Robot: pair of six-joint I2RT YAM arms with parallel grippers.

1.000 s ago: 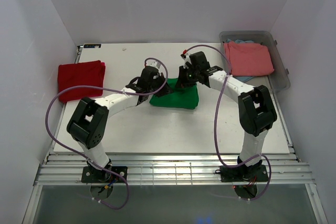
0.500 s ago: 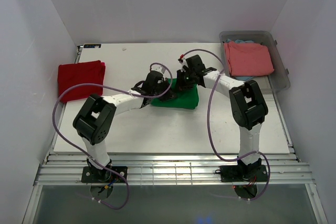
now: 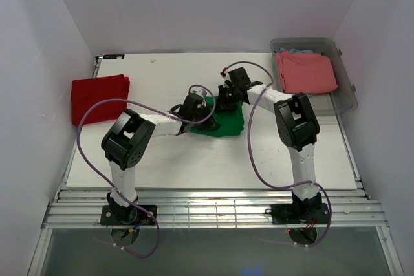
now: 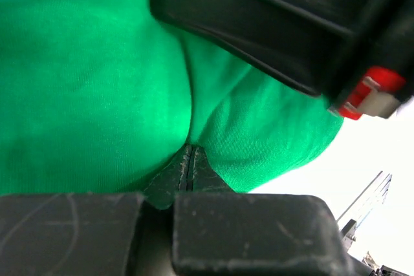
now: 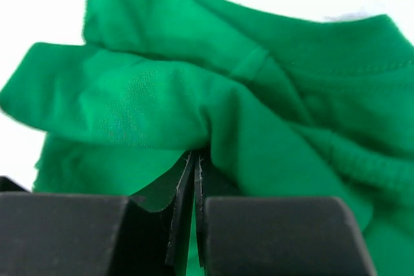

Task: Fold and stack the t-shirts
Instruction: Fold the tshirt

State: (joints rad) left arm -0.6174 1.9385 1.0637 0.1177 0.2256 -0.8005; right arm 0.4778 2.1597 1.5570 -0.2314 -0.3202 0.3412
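Left end effector point(image 4: 189, 161), right end effector point(image 5: 195, 163) clamped on green t-shirt point(image 3: 230, 125), long axis crosswise

A bright green t-shirt point(image 3: 229, 123), plain and unprinted, is pictured near the middle of a white table point(image 3: 194, 159). A deep red t-shirt point(image 3: 98, 98), equally plain, is seen at the table's left edge. At the far right corner, a salmon-pink t-shirt point(image 3: 305, 72) is shown in a clear, grey-tinted bin point(image 3: 348, 92), with a sliver of a light blue t-shirt point(image 3: 299, 50) at its far end. The left arm point(image 3: 155, 121) and right arm point(image 3: 262, 95) are finished in white with black joints and are looped with purple cables point(image 3: 84, 121). The left gripper point(image 4: 189, 153) and right gripper point(image 5: 194, 159) are black, and a small red-and-white fitting point(image 4: 365, 95) is seen on black housing over the green cloth. White walls point(image 3: 194, 4) are shown behind.
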